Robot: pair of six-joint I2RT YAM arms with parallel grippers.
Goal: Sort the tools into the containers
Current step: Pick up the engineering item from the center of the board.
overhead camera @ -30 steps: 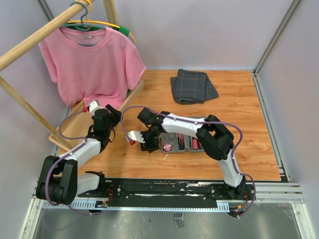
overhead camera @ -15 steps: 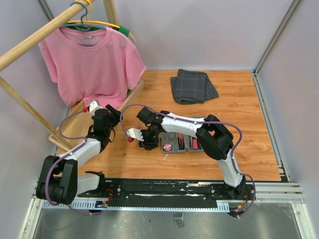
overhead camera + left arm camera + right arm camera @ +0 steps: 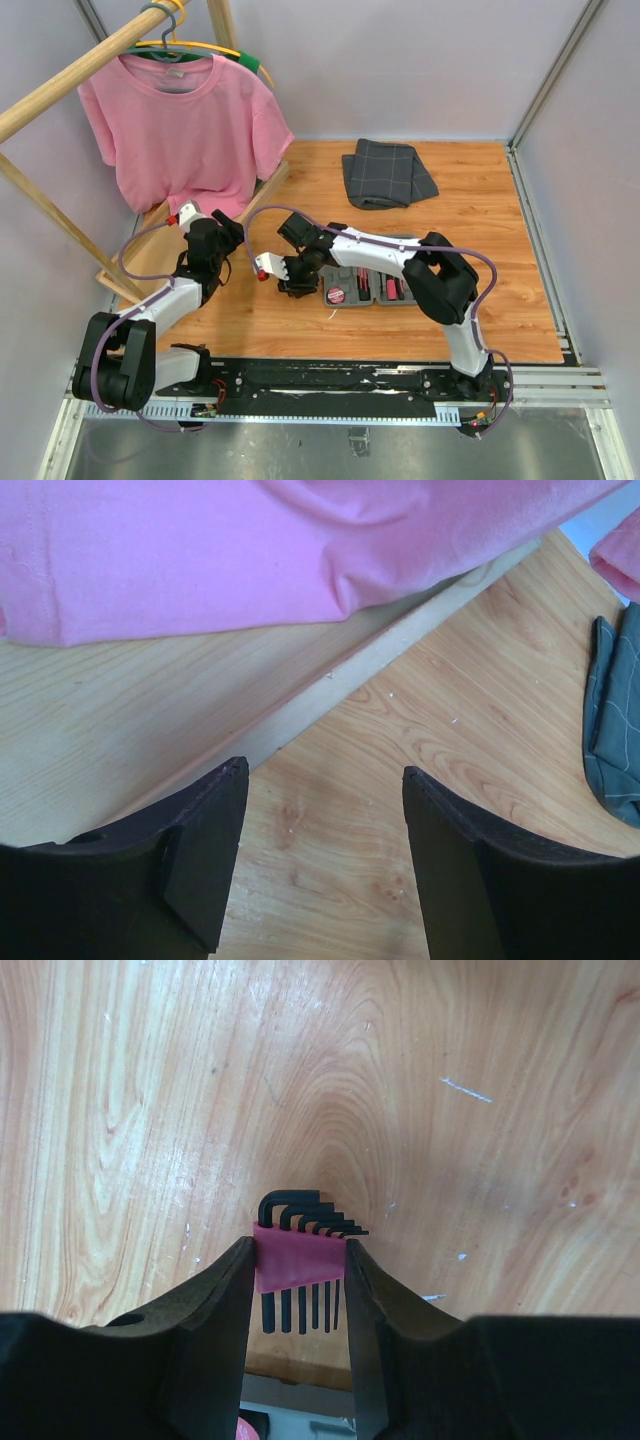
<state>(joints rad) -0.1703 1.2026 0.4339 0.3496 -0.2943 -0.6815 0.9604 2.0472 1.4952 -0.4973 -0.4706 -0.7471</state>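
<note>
A set of black hex keys in a pink holder (image 3: 298,1260) is pinched between my right gripper's fingers (image 3: 298,1245), just above the wooden floor. From above, that right gripper (image 3: 292,283) hangs just left of a grey tool case (image 3: 345,302) holding pink-handled tools; the keys are hidden there. The case's grey edge (image 3: 300,1397) shows at the bottom of the right wrist view. My left gripper (image 3: 213,256) sits further left by the clothes rack's base, open (image 3: 322,775), with only bare wood between its fingers.
A pink T-shirt (image 3: 180,135) hangs from a wooden rack at the back left; its base plank (image 3: 330,675) runs in front of my left gripper. A folded grey cloth (image 3: 386,173) lies at the back centre.
My right gripper has closed on the hex key set and risen slightly. The left arm has not moved.
</note>
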